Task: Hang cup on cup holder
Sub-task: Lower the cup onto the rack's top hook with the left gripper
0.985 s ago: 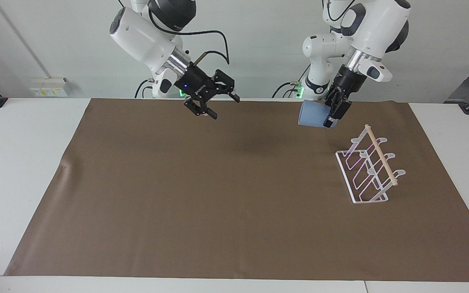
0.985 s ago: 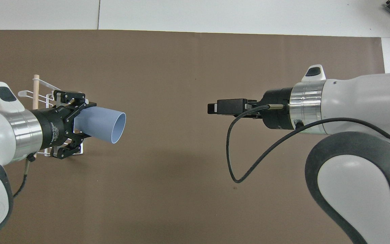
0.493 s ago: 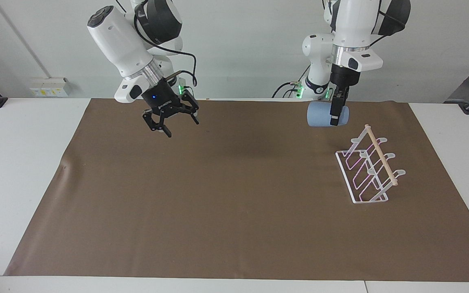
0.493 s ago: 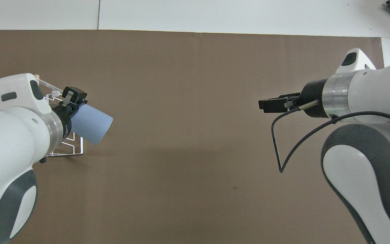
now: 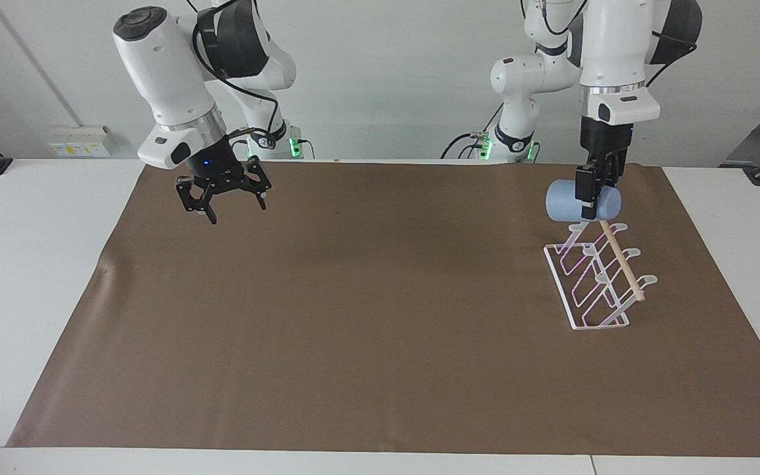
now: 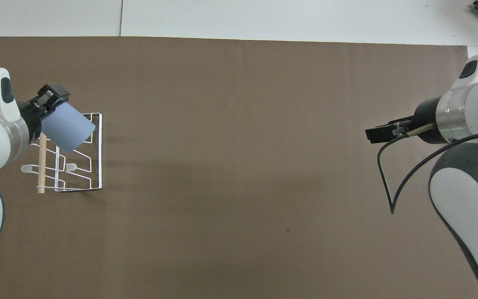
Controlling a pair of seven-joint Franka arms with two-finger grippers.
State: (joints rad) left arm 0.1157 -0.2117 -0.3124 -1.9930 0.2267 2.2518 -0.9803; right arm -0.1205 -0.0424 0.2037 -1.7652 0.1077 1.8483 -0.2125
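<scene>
1. Cup (image 5: 568, 203): light-blue, matte, handleless, on its side in the air over rack's (image 5: 594, 277) end away from robot.
2. Left end effector (image 5: 590, 198) pinching cup.
3. Right end effector (image 5: 221, 198) w/ fingers spread, over mat (image 5: 353, 316) on table (image 5: 37, 264), well apart from rack; arm moves.

the cup (image 5: 568, 202) hides the upper end of the cup holder (image 5: 594, 277) in both views, so contact between them cannot be told. the overhead view's edges cut off both arms, and the right tool (image 6: 382, 133) shows edge-on there.
</scene>
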